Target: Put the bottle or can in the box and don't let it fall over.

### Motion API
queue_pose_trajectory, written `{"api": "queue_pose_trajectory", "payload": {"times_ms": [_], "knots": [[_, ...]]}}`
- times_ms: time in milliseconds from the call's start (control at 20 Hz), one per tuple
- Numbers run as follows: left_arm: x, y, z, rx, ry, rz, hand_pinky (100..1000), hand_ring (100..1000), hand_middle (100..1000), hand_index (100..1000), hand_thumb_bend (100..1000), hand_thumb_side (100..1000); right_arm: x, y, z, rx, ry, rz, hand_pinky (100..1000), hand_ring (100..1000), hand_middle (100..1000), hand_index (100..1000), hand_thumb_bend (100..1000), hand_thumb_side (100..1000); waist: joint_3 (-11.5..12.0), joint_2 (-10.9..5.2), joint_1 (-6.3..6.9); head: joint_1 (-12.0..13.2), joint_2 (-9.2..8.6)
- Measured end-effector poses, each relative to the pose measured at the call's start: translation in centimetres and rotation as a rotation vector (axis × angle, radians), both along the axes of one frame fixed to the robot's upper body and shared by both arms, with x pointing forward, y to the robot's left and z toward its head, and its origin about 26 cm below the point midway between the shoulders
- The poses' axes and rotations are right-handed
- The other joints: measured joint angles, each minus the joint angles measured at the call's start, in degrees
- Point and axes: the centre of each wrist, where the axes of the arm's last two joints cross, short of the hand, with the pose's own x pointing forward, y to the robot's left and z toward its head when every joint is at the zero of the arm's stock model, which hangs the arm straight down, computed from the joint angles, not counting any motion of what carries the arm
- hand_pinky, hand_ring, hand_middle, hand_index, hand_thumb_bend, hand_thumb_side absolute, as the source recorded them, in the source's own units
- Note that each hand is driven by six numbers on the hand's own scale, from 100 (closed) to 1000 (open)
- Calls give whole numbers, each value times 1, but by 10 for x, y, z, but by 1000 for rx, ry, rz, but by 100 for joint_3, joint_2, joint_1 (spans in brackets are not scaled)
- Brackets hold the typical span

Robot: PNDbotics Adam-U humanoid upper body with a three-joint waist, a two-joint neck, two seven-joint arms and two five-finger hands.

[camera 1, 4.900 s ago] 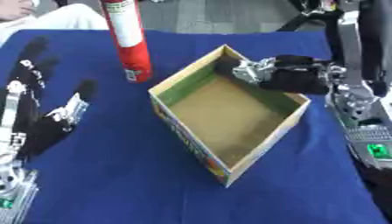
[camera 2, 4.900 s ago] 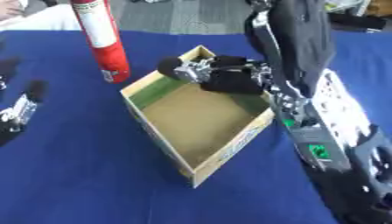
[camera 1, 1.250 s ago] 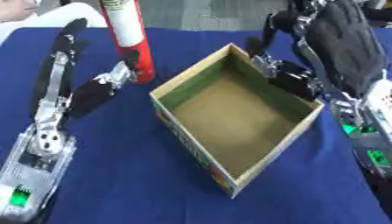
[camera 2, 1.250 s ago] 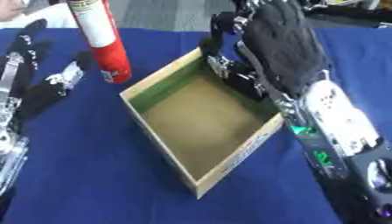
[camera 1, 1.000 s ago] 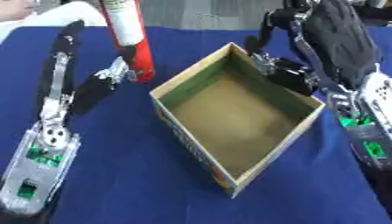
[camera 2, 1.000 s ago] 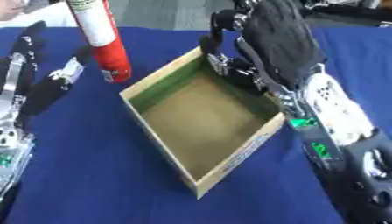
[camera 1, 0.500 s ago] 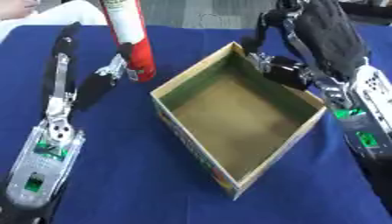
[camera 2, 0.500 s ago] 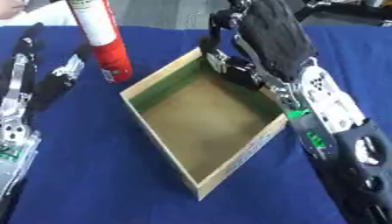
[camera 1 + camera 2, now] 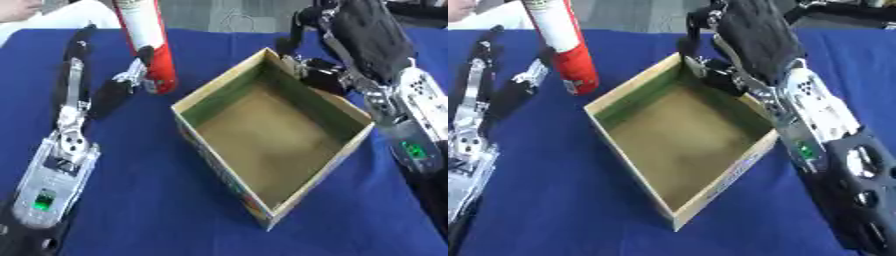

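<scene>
Left hand [image 9: 105,95] nearer glossy can [image 9: 147,45], cardboard box [image 9: 271,150]

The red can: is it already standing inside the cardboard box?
No. The red can stands upright on the blue table, outside the box, beside the left hand.

Bright, even light; soft overall blur.

Both eye views look steeply down from the head onto the blue table [image 9: 131,200], at close range. They share nearly everything (the right eye view shifted slightly sideways): the box [image 9: 271,150] beside the right hand [image 9: 750,40].
</scene>
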Motion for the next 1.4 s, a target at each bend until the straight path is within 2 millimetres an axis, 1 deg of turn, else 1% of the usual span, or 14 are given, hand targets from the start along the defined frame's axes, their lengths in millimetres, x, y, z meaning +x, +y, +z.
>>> {"api": "queue_pose_trajectory", "payload": {"times_ms": [100, 250, 600, 850, 1200, 1400], "knots": [[3, 1, 1, -2, 2, 10, 1000, 999, 1000, 983, 571, 542, 4, -1, 1, 4, 7, 1, 596, 281, 854, 381, 109, 100, 10, 23, 2, -2, -7], [5, 2, 1, -10, 2, 32, 1000, 993, 1000, 982, 564, 558, 8, -1, 1, 5, 17, 14, 596, 285, 854, 381, 100, 100, 20, 38, 4, -2, -25], [11, 3, 4, -29, -10, 72, 1000, 984, 1000, 977, 561, 561, 18, -1, 7, -1, 23, 43, 595, 290, 852, 379, 100, 100, 30, 104, 0, -2, -48], [17, 2, 9, -37, -17, 88, 1000, 983, 1000, 976, 573, 528, 26, -2, 11, 0, 29, 59, 597, 287, 857, 378, 100, 100, 35, 156, -2, -2, -52], [26, 3, 17, -48, -25, 111, 1000, 975, 1000, 973, 555, 545, 38, -5, 18, 12, 41, 84, 603, 289, 859, 376, 100, 100, 64, 215, -6, 1, -120], [31, 2, 19, -56, -25, 116, 1000, 974, 1000, 972, 554, 536, 44, -7, 21, 15, 44, 86, 601, 291, 861, 375, 100, 100, 71, 257, -7, 9, -147]]}}
